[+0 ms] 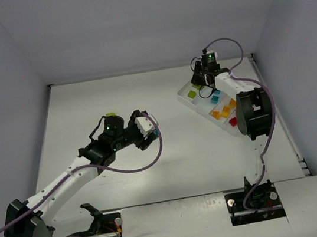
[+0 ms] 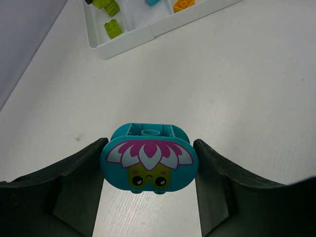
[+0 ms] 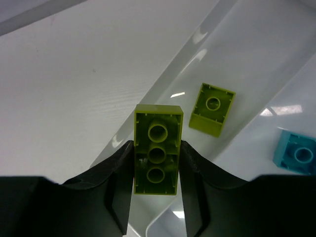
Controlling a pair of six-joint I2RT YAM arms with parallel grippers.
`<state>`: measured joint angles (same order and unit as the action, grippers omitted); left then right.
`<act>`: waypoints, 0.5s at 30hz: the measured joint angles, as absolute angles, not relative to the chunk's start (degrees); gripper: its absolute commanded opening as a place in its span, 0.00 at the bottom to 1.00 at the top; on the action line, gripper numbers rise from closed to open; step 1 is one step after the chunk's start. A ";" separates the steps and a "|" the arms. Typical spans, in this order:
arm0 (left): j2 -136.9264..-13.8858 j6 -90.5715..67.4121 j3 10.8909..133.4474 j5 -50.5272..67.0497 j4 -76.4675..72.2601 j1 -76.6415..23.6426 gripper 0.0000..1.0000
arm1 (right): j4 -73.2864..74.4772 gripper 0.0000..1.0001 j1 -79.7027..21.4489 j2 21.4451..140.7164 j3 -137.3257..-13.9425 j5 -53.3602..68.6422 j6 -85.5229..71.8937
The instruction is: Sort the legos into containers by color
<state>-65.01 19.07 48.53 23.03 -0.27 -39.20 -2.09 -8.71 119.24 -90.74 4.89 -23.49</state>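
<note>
Two bricks in the air at once! The right gripper point(image 3: 157, 148) is clamped on a long lime brick point(image 3: 158, 131), underside facing the camera, and it hangs over the end lane of the white tray point(image 1: 183, 98) at the upper right of the top view. A square lime brick point(image 3: 213, 108) already lies in that lane, so the colour matches. One lane over sits a teal brick point(image 3: 295, 154).

In the middle of the top view, the left gripper point(image 1: 146, 126) is half spread and pinching a rounded teal brick point(image 2: 149, 165) (the one with a pink flower and a little face printed on it). It hovers above the bare table point(image 1: 141, 85), well apart from the tray.

The orange bricks point(image 1: 223, 112) and a red brick point(image 1: 233, 121) fill the nearer lanes. The only pieces I can spot outside the tray are the two being carried and a lime piece on the table behind the left arm, so this looks close to finished: drop the lime one here, then bring the teal one to its lane.
</note>
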 measured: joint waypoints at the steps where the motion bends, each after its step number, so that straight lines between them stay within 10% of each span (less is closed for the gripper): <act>1: -65.01 19.07 48.53 23.03 -0.30 -39.20 0.07 | -2.00 0.42 -8.71 120.51 -91.83 4.75 -23.24; 5: -65.04 19.07 48.53 23.05 -0.27 -39.20 0.07 | -2.26 0.64 -8.71 123.07 -94.02 4.56 -22.41; 15: -65.04 19.25 48.53 23.31 -0.30 -39.20 0.08 | -2.15 0.64 -8.99 116.38 -87.61 8.43 -21.74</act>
<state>-65.04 19.25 48.53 23.31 -0.30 -39.20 -2.15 -8.99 116.38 -87.61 8.43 -21.74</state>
